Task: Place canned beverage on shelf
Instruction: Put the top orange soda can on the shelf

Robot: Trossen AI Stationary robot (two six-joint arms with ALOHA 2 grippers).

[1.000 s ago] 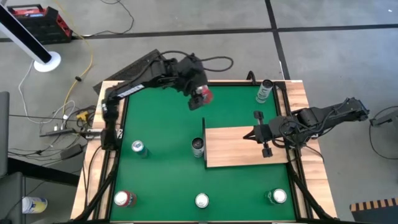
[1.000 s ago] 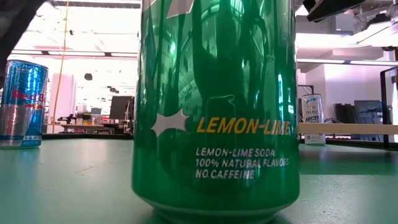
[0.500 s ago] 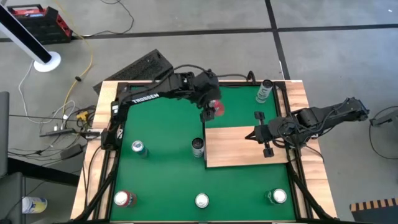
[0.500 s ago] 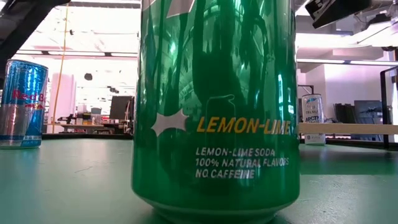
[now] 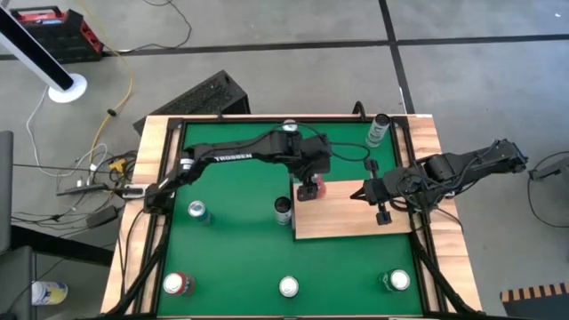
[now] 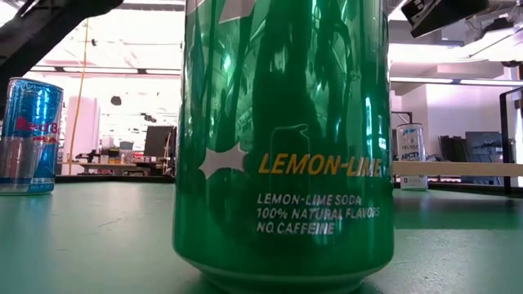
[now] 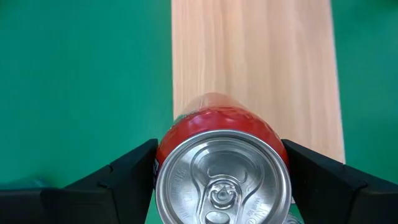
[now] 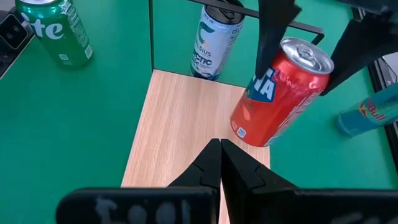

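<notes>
My left gripper (image 5: 308, 184) is shut on a red can (image 5: 316, 188), which is over the far left corner of the light wooden shelf (image 5: 351, 213). The can also shows in the left wrist view (image 7: 224, 174) and, tilted, in the right wrist view (image 8: 283, 93). My right gripper (image 5: 380, 203) is shut and empty over the shelf's right part, its fingertips (image 8: 221, 163) pointing at the can. My left gripper pinches the red can's side wall just below the top rim (image 7: 163, 155) between its two fingers (image 8: 273, 37). The fingers come from above, slanting down. The can is tilted, its bottom end (image 8: 242, 134) just over the shelf; I cannot tell whether it touches.
A dark-and-white can (image 5: 283, 210) stands at the shelf's left edge, a white can (image 5: 378, 130) at the far right, a blue can (image 5: 197, 211) at the left. Three cans (image 5: 288, 286) line the near edge; the green one (image 6: 282, 139) fills the low view.
My left gripper has carried the red can from the table's far middle toward the right and near edges, to the shelf's far left corner. It stays shut on the can. My right arm has kept still.
</notes>
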